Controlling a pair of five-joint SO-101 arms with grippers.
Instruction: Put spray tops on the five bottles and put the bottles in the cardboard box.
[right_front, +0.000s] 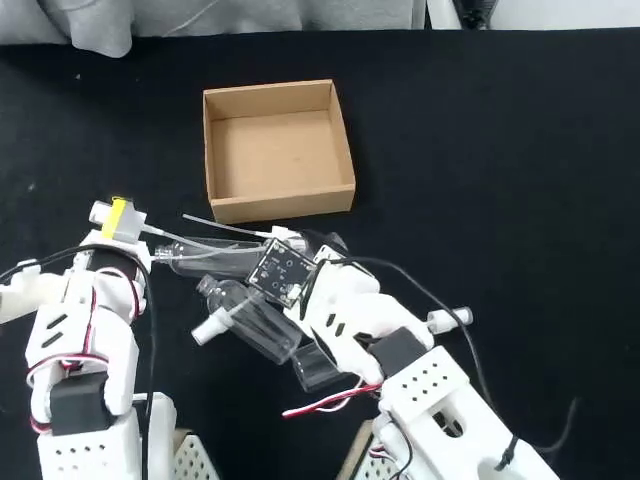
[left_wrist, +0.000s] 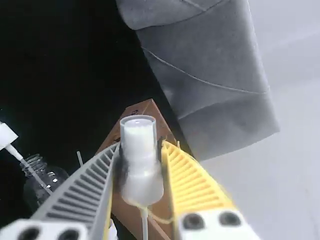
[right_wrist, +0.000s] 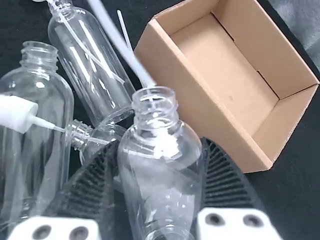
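Open brown cardboard box (right_front: 285, 203) has nothing in it, so most of the task looks left. Left gripper (left_wrist: 141, 167) is clamped on a white plastic spray top (left_wrist: 137, 135). Right gripper (right_wrist: 161, 172) is clamped round a clear plastic bottle (right_wrist: 155, 120), neck bare, near the box. Other clear bottles (right_front: 250, 320) lie heaped on the black table (right_front: 500, 150) between the arms. One has a white top at its neck, seating unclear. The heap likely crowds the capping.

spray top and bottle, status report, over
Left end effector shut on spray top. Right end effector shut on uncapped bottle. Cardboard box empty; loose bottles lying between it and the arms.
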